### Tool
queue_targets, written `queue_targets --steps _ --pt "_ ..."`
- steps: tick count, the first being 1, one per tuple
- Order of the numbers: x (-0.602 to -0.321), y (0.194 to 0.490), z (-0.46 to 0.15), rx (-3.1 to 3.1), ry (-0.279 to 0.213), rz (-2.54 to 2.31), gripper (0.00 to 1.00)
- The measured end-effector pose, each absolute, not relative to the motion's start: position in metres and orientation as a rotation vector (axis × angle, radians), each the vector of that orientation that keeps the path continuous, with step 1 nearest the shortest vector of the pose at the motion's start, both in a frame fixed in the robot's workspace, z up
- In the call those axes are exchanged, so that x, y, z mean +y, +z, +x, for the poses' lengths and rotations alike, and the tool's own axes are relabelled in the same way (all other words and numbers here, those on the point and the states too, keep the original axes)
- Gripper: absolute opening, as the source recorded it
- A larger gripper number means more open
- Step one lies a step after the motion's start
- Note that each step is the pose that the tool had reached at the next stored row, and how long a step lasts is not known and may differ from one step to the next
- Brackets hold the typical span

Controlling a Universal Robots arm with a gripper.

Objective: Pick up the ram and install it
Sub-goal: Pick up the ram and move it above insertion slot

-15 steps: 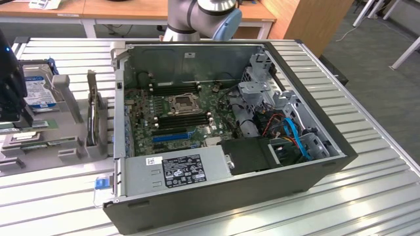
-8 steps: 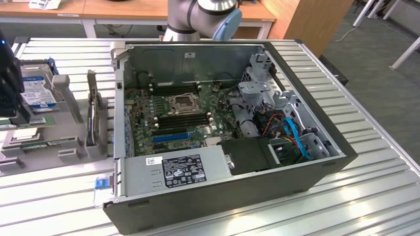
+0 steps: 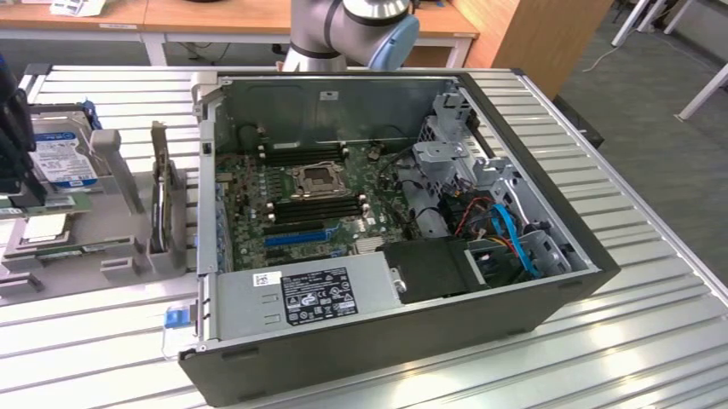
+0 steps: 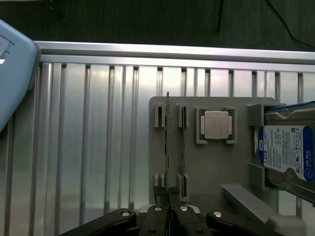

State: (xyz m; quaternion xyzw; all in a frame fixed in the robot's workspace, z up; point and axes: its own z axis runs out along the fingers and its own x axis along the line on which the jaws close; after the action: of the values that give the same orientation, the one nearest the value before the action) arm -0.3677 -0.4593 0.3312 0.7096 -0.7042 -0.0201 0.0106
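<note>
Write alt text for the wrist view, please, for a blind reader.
The end effector is shut on one end of the ram, which is held on edge above a grey holder. A processor chip and a hard drive sit in the same holder.

Arm (image 3: 330,21): silver-grey tube, light blue joint cap. Claw (image 4: 167,193): black links, silver screws seen at pivots.

light: bright, from overhead;
glare: white streaks on the table slats (image 4: 98,147);
shadow: computer case (image 3: 398,345) interior dim; floor (image 4: 147,19) beyond dark
</note>
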Motion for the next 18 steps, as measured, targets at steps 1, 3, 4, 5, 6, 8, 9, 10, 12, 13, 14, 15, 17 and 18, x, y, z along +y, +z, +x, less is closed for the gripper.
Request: queue_targets --steps 1,3,4,5,6,8,9,10,12,13,14,15,17,18 --pt "-0.459 0.333 -0.368 -2.197 -0.063 2.214 0.12" --pt "-0.459 0.337 -0.368 -2.198 -0.063 2.214 0.12" --pt "-0.459 0.338 -0.368 -2.198 -0.063 2.214 0.12" --pt "-0.459 0.34 -0.368 -2.198 -0.063 2.214 0.12" --pt "-0.459 0.342 -0.368 -2.198 -0.063 2.214 0.12" --pt "-0.459 0.346 -0.368 -2.198 -0.063 2.214 0.12" --pt "-0.459 0.348 -0.368 -2.198 -0.063 2.214 0.12" --pt "-0.459 0.35 -0.368 -2.198 -0.063 2.214 0.12" --pt "-0.459 0.353 -0.368 -2.198 -0.063 2.214 0.12" --pt "-0.459 0.355 -0.368 -2.198 -0.063 2.214 0.12" --pt "-0.459 0.357 -0.368 -2.198 -0.063 2.214 0.12" --pt "-0.459 0.358 -0.368 -2.198 -0.063 2.214 0.12" --pt "-0.459 0.362 -0.368 -2.198 -0.063 2.214 0.12" --pt "-0.459 0.364 -0.368 -2.198 -0.063 2.214 0.12"
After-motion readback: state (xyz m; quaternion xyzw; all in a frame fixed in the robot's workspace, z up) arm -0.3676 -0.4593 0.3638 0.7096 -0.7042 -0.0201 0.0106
